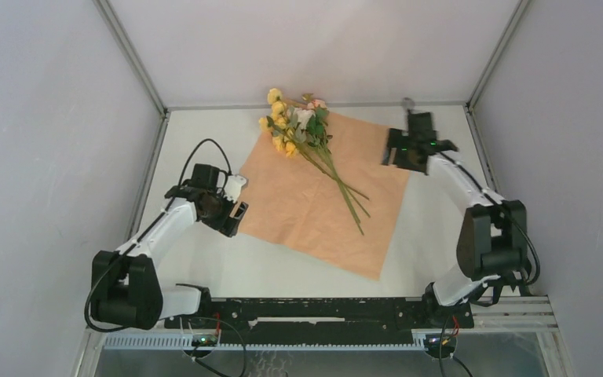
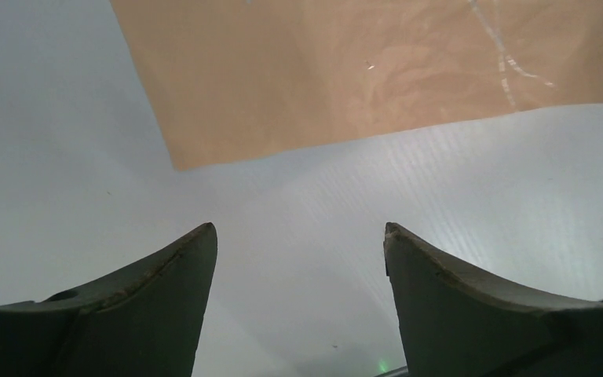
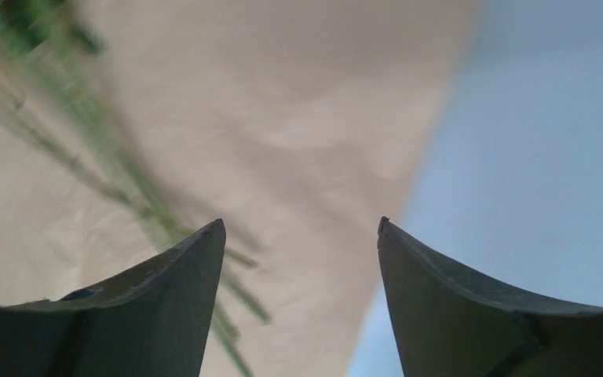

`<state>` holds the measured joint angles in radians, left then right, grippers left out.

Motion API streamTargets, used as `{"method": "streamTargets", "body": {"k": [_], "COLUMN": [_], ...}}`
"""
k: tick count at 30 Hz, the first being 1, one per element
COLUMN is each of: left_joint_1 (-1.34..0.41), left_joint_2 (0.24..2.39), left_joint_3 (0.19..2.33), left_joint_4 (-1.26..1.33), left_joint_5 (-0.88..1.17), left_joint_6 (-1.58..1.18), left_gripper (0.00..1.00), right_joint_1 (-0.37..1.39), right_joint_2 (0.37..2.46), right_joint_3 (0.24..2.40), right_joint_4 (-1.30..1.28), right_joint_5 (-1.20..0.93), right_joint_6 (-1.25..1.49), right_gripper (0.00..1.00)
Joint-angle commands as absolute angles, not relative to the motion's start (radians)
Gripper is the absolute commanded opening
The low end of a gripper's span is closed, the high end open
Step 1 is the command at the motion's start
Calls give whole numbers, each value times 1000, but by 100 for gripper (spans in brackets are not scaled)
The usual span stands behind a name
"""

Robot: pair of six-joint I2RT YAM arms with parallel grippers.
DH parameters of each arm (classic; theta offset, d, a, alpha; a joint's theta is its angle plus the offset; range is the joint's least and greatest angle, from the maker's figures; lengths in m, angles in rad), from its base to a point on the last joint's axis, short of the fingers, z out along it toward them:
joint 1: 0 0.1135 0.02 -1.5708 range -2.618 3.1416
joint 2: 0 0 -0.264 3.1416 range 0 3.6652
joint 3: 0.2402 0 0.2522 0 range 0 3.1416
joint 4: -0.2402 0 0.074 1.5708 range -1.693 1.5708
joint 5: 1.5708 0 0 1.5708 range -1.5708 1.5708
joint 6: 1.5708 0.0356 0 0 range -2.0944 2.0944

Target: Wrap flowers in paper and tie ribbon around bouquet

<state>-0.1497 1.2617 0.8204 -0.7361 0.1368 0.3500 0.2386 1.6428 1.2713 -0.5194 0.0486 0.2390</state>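
Lying nearest: the paper is spread flat on the white counter with its peach-orange face up. It is turned like a diamond, with one corner aimed at the arm bases.
Paper surface: faint creases are seen across it, and no fold is raised.
Left claw: it is held just beside the paper's left corner. Its jaws are parted and only bare counter is seen between them in the left wrist view.
Stems: the flowers are laid on the paper, the thin green stems fanned slightly. Their cut ends are stopped near the sheet's middle, toward the near right.
Long axis: it is run diagonally from near right to far left.
Right claw: it is placed over the paper's right corner. Its jaws are parted and nothing is gripped, and the paper's edge is seen between them in the right wrist view.
Blooms: yellow, pink and cream heads with green leaves are bunched at the far corner. Some are carried past the paper's far edge onto the counter.
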Motion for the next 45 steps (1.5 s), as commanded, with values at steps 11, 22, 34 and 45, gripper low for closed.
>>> {"method": "streamTargets", "body": {"k": [11, 22, 34, 45], "left_joint_1": [-297, -296, -178, -602], "left_joint_2": [1408, 1526, 1514, 1269], "left_joint_3": [751, 775, 904, 902], "left_joint_4": [-475, -379, -354, -695], "left_joint_5": [-227, -431, -479, 22], "left_joint_6": [440, 444, 425, 573], "left_gripper": [86, 86, 87, 90], "right_joint_1": [-150, -156, -81, 84], "right_joint_2": [1882, 2053, 1868, 1587], "right_joint_3": [1214, 1344, 1097, 738], "right_joint_4": [-312, -290, -134, -11], "right_joint_5": [-360, -460, -590, -499], "right_joint_6": [406, 449, 512, 611], "right_gripper": [80, 75, 0, 0]}}
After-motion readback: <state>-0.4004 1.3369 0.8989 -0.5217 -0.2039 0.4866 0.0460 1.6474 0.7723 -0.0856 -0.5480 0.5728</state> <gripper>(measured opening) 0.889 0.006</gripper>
